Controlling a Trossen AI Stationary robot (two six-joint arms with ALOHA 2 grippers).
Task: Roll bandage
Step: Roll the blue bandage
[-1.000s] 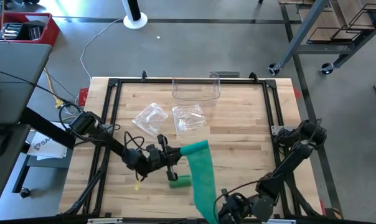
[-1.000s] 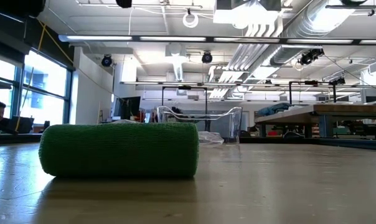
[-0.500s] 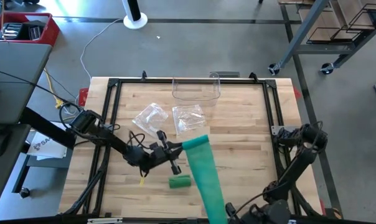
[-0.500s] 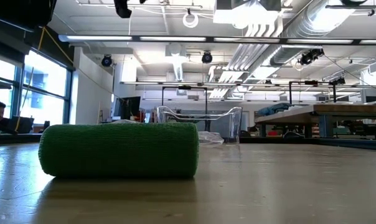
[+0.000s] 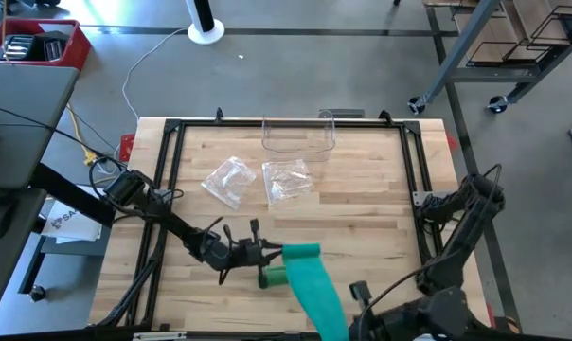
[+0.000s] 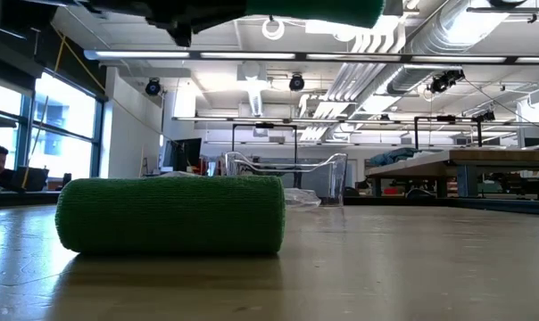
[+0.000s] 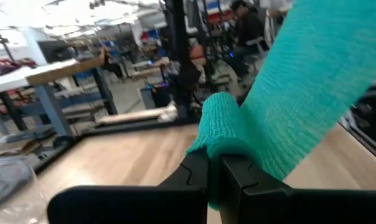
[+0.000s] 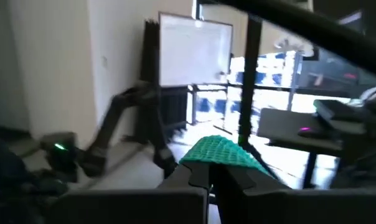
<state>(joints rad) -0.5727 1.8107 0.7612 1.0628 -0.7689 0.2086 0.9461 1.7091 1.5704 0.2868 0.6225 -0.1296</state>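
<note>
Left hand [image 5: 272, 252] clamps teal bandage [image 5: 310, 279] end | right hand [image 5: 354, 324] grips other end

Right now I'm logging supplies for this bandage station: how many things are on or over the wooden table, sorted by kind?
Teal stretch bandage strip, held between both grippers: 1
Dark green rolled bandage, lying on the table: 1
Crumpled clear plastic wrappers: 2
Clear plastic bin at the far edge: 1
Total: 5
</note>
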